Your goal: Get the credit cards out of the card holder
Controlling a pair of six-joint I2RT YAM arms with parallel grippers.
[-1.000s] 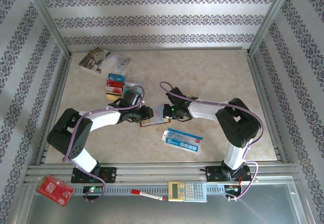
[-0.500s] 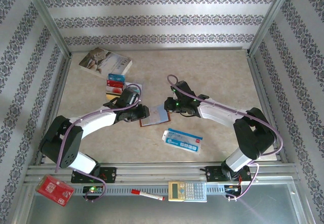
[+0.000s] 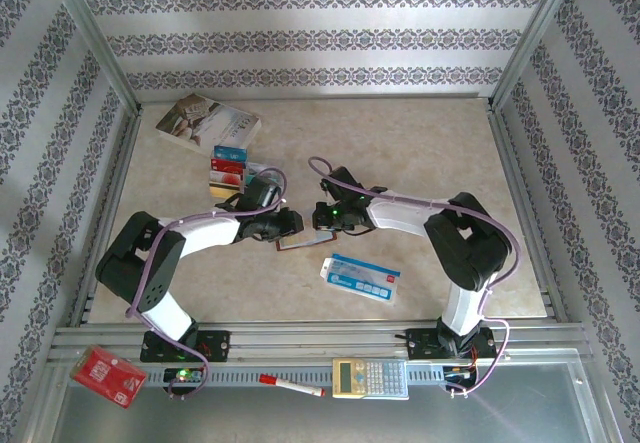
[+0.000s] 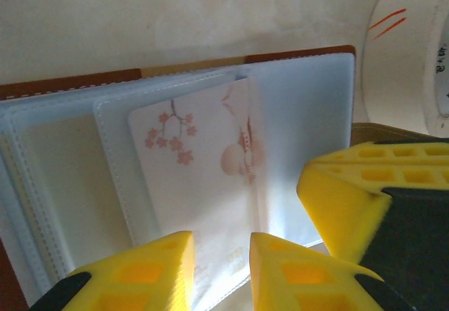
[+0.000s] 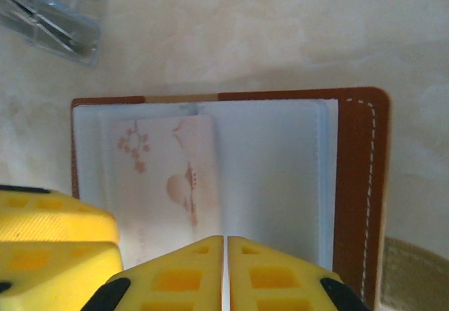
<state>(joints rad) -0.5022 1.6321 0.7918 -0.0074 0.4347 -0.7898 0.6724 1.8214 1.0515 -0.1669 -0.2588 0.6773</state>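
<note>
The card holder (image 3: pixel 297 242) lies open at mid-table, with a brown cover (image 5: pixel 358 184) and clear sleeves. A white credit card (image 4: pixel 196 156) printed with pink blossoms sits in one sleeve and shows again as the card (image 5: pixel 165 170) in the right wrist view. My left gripper (image 4: pixel 219 241) is part shut, its fingers straddling the lower end of that sleeve. My right gripper (image 5: pixel 226 239) is shut, tips over the sleeve page beside the card; whether it pinches a sleeve I cannot tell. One of its fingers (image 4: pixel 351 199) shows beside the left gripper. More credit cards (image 3: pixel 228 168) lie stacked on the table behind the left gripper (image 3: pixel 290 225).
A paperback book (image 3: pixel 205 121) lies at the back left. A blue-and-white packet (image 3: pixel 360 276) lies just in front of the holder. A clear plastic case (image 5: pixel 42 16) sits near the stack. On the front rail are a red packet (image 3: pixel 107 375), a pen (image 3: pixel 292 385) and a calculator (image 3: pixel 370 377).
Half a second ago the grippers stood further apart with the open holder showing between them. Both have drawn back together over it, the right gripper moving left.
</note>
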